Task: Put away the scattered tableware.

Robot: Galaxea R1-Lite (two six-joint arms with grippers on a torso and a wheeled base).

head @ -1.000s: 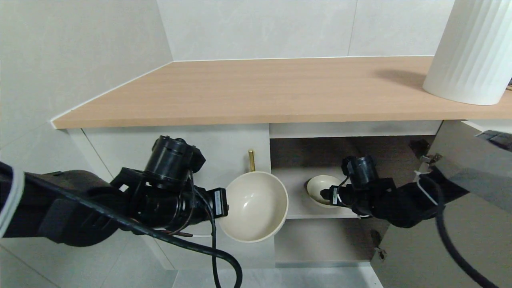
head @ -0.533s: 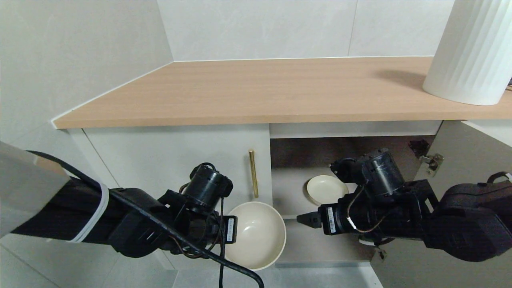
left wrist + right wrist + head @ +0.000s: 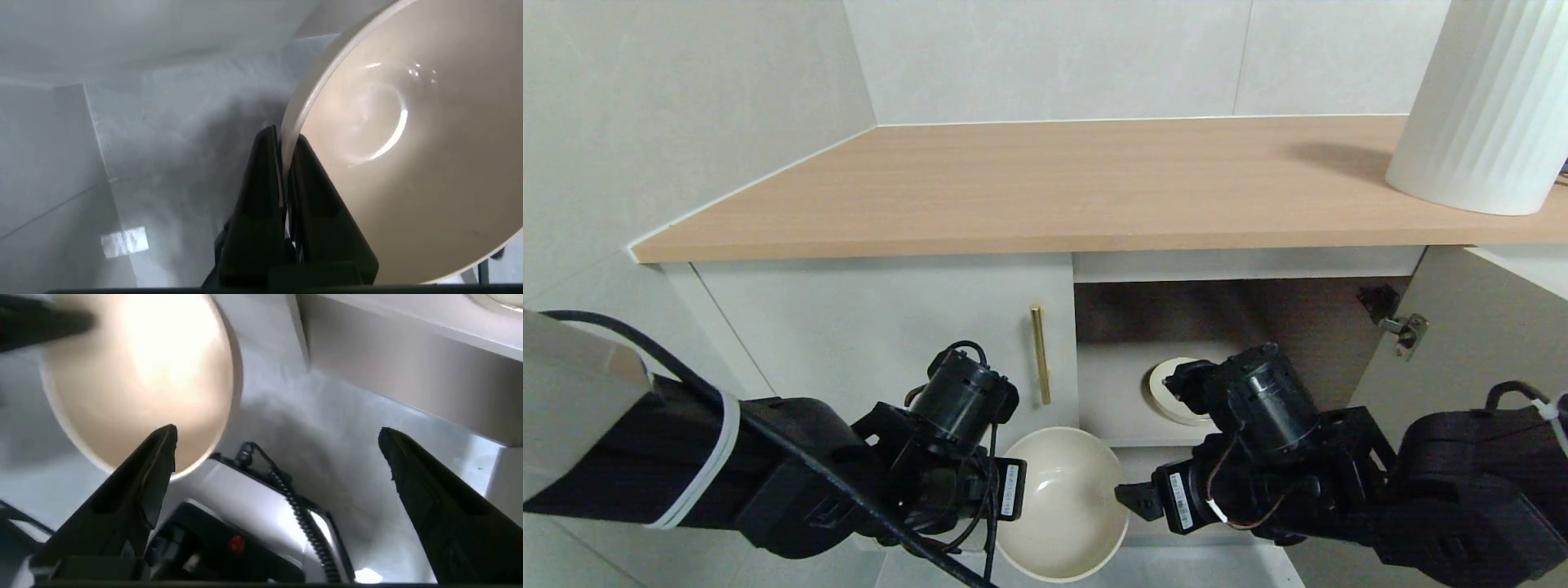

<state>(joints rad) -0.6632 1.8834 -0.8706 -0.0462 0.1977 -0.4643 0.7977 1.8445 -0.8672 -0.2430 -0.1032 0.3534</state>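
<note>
i'm holding the bowl (image 3: pixel 1062 506) in the left gripper (image 3: pixel 1009 490), low down in front of the cabinet, just below the closed door's gold handle (image 3: pixel 1038 354). in the left wrist view the fingers (image 3: pixel 265 163) are pinching the bowl's rim, one inside and one outside, and the bowl is tipping with its hollow facing up toward the head camera. the grip looks thin to me, only the rim's edge.

the right gripper (image 3: pixel 1135 500) is hanging just beside the bowl's other rim, not touching as far as i can tell. its fingers (image 3: pixel 155 482) are standing spread wide, with nothing between them.

the small plate (image 3: pixel 1168 392) is already lying on the shelf (image 3: pixel 1111 392) inside the open compartment, half hidden behind the right arm. the open door (image 3: pixel 1462 327) is swinging out on the right.

so i'm reading this as the bowl's turn: one piece stowed, this one in hand. next i'm needing to lift the bowl up to shelf height and slide it in beside the plate. the right arm is sitting between bowl and opening, so it's either taking the bowl or pulling clear. i'm wanting a level bowl and slow travel, watching the shelf's front edge.
</note>
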